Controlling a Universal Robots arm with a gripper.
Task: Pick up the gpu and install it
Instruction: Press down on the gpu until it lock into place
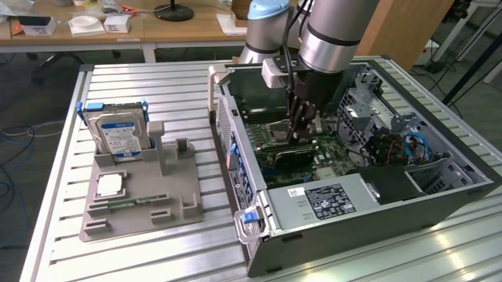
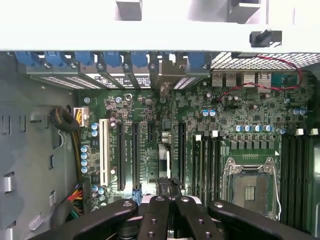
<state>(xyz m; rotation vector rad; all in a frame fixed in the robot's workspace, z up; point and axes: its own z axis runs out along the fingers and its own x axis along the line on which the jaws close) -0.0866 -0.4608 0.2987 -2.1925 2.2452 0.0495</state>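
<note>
The gpu point(image 2: 164, 155) appears edge-on in the wrist view, standing upright on the motherboard point(image 2: 145, 107) among the black expansion slots. Its silver bracket point(image 2: 161, 80) sits at the case's rear slot row under the blue clips. My gripper point(image 2: 168, 186) is shut on the card's upper edge, its black fingers point(image 2: 155, 210) meeting over it. In the exterior view the gripper point(image 1: 302, 136) reaches down into the open computer case point(image 1: 377, 229), with the dark card point(image 1: 292, 157) just below it.
Inside the case are the empty CPU socket point(image 2: 250, 187), memory slots point(image 2: 292, 170), the power supply point(image 1: 330, 202) and cables point(image 1: 408, 147). On the exterior view's left, a grey holder point(image 1: 141, 208) carries a hard drive point(image 1: 117, 135), a CPU chip point(image 1: 109, 185) and a memory stick point(image 1: 129, 202).
</note>
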